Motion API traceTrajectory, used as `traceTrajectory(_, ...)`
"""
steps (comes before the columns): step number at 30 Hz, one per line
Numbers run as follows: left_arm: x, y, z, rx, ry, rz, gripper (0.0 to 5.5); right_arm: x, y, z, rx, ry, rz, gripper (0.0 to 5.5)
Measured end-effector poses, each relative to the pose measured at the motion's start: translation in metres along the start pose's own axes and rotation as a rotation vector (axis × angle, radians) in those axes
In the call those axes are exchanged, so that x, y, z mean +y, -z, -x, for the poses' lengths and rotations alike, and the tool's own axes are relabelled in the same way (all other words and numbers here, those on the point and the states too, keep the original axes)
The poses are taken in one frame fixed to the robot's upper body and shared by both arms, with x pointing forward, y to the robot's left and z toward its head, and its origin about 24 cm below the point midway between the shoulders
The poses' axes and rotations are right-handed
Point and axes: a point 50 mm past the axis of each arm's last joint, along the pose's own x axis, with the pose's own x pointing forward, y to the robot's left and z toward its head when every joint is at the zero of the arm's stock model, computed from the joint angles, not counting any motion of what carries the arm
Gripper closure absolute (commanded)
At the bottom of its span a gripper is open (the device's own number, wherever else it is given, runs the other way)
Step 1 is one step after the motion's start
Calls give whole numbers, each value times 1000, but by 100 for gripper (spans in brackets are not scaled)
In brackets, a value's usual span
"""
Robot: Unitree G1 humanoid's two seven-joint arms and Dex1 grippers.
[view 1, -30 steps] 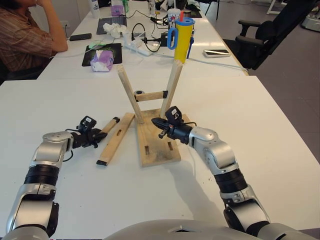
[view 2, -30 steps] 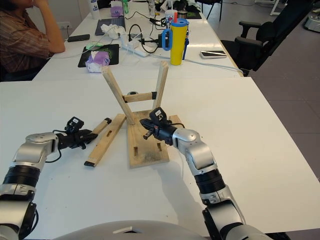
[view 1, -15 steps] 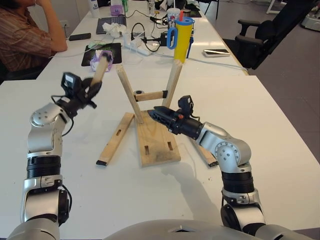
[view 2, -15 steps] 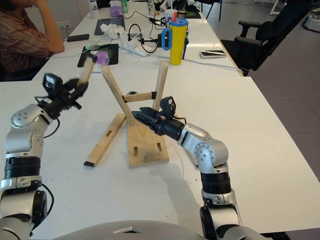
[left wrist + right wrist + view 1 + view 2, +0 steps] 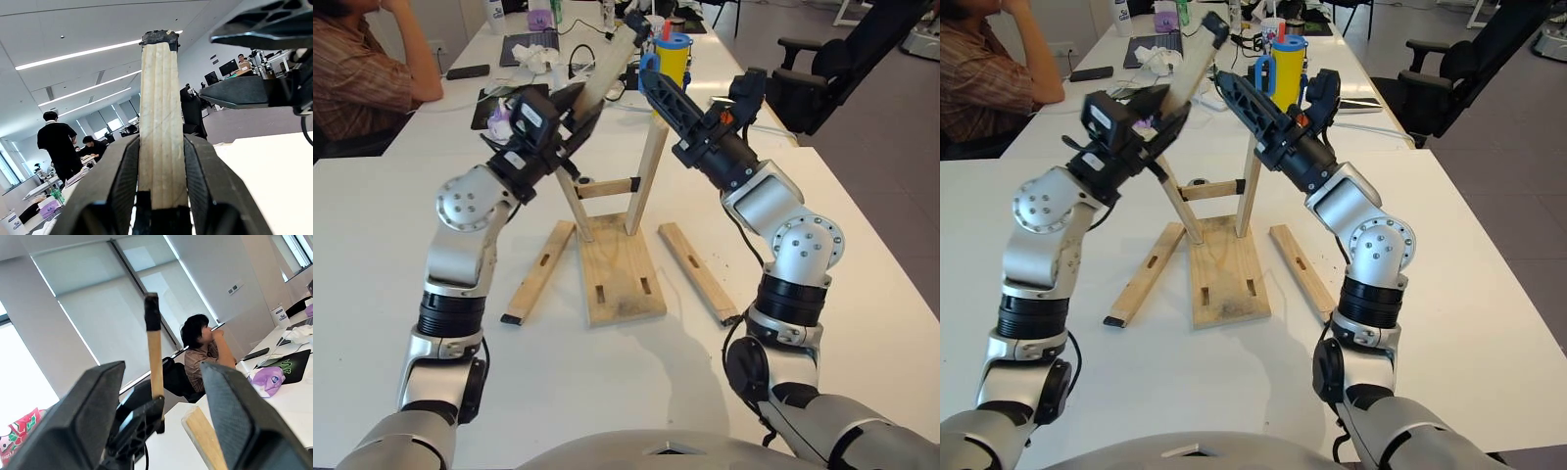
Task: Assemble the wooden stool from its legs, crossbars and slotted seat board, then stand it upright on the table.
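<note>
**Short bar held high, right gripper waiting open**

Clamped low in the left gripper (image 5: pixel 161 147): the short bar (image 5: pixel 159 98), pinched firmly across both narrow edges. Tilted up and away over the table (image 5: pixel 862 245), black-capped end outermost. Close beside that capped end, the right gripper (image 5: pixel 658 90), also held high, spread wide and holding nothing.

Down on the table, the slotted seat board (image 5: pixel 617 279), lying flat. Plugged into it, 2 legs (image 5: pixel 646 176), splaying apart as they rise and tied together by 1 crossbar (image 5: pixel 607 188). Flat on either side of the board, 2 loose slotted pieces: 1 (image 5: pixel 540 267) just beside its left edge, 1 (image 5: pixel 698 271) near its right edge.

Judging by the look of the short bar: light, rigid, plain sanded wood, with no give and little to damage. Smooth enough, probably, to swivel in a 2-finger pinch if taken right at the tip. Best taken across the flat faces rather than the narrow edges, on the free length between the left gripper and the black cap. Best also to close squarely before any release by the other side. Fit into a slot likely snug, so worth pushing straight along the bar's length rather than at an angle.
</note>
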Motion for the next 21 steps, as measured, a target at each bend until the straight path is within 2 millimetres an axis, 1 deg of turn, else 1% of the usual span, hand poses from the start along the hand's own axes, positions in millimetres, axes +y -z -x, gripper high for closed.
traceTrajectory(3,-6,1,-4,-5,17,9,420,-3,-6,-3,-31,21,-19,263)
traceTrajectory(5,-11,1,-6,-8,38,3,420,-6,-8,-1,-57,27,-69,263)
traceTrajectory(9,-20,2,-10,-14,82,13,420,-5,-10,-1,-80,21,-100,324)
traceTrajectory(13,-21,2,-10,-9,93,21,420,-5,-11,-2,-86,20,-106,389)
traceTrajectory(14,-22,3,-10,-6,98,24,420,-5,-11,-2,-83,20,-104,398)
traceTrajectory(15,-22,3,-10,-5,101,26,420,-4,-11,-2,-80,19,-102,426)
traceTrajectory(17,-22,3,-10,-3,109,32,420,-4,-10,-3,-73,19,-96,459)
traceTrajectory(19,-22,3,-10,0,112,35,420,-4,-10,-3,-70,19,-94,487)
traceTrajectory(21,-23,3,-10,-3,117,35,420,-6,-12,-2,-69,34,-85,502)
